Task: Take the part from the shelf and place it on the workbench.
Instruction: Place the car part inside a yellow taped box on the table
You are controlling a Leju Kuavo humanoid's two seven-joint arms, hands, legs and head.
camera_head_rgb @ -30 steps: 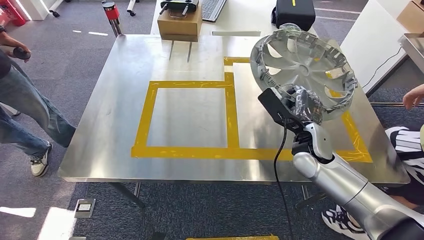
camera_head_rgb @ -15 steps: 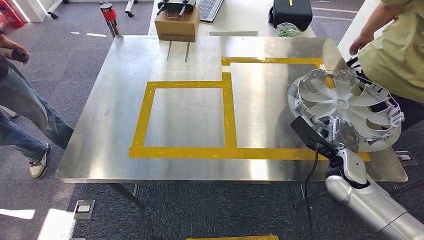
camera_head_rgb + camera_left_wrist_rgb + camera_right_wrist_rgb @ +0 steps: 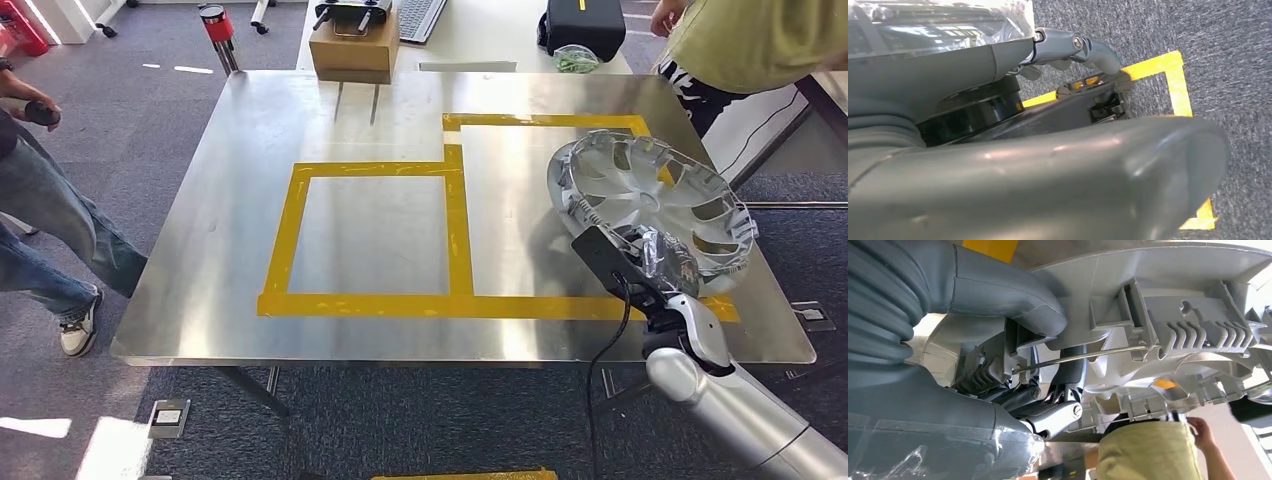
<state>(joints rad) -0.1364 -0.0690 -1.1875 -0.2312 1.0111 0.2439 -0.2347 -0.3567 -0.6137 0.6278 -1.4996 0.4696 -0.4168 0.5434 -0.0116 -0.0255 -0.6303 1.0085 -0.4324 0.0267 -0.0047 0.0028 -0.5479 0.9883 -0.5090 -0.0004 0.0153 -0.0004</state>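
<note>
Right hand grips the near rim of the silver wheel cover, plastic-wrapped fingers clamped on the edge; in the right wrist view the thumb presses on the cover's ribbed inner rim. Cover sits tilted over the right side of the bench, above the right-hand yellow tape rectangle; cannot tell if its far edge touches the metal top. Black camera block at the wrist, cable hanging off the bench's front edge.

Left hand hangs over grey carpet with yellow floor tape, fingers curled in, nothing in them.

Left tape rectangle on the bench is bare steel inside. Cardboard box just beyond the far edge, black case further right. Person in a yellow-green shirt stands at the far right corner; another in jeans at the left.
</note>
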